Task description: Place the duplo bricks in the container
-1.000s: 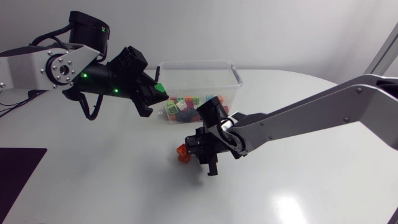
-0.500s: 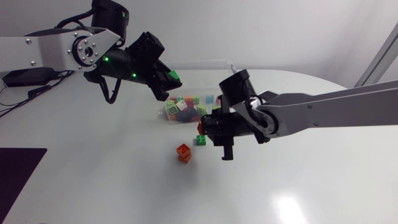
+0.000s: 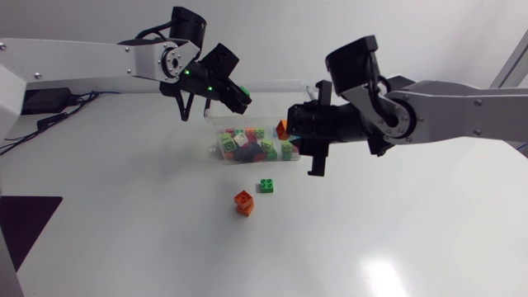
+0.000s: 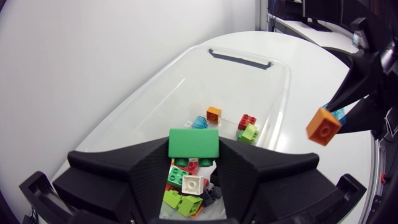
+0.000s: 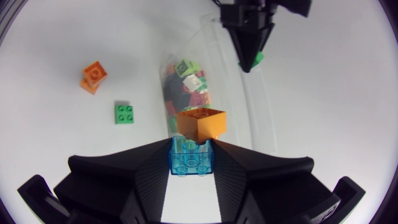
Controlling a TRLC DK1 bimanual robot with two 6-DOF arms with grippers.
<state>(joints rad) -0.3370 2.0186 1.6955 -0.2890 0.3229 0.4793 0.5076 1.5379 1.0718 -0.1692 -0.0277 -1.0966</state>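
Dropping off is the step in hand, I'd say. Both arms are up over the container (image 3: 272, 83), the clear tub at the far middle of the surface (image 3: 124, 214), which has a pile of bricks in its near end.

My left fingers (image 4: 149, 167) are pinching a green brick (image 4: 193, 144) above the tub's far-left part. My right fingers (image 5: 152, 163) are clamped on a see-through blue brick (image 5: 191, 163) with an orange brick (image 5: 200, 123) stuck on top of it, up by the tub's near-right side.

Next move, I reckon, is just spreading each pair so the bricks fall in. The green one looks well inside the rim. I can't tell about the right load, so I'd nudge it further in first.

That leaves two stacked orange bricks (image 3: 244, 201) and a loose green brick (image 3: 266, 186), close together on the surface on the near side of the tub.

Surface is plain glossy white, with a dark mat (image 3: 25, 223) at the near-left corner.
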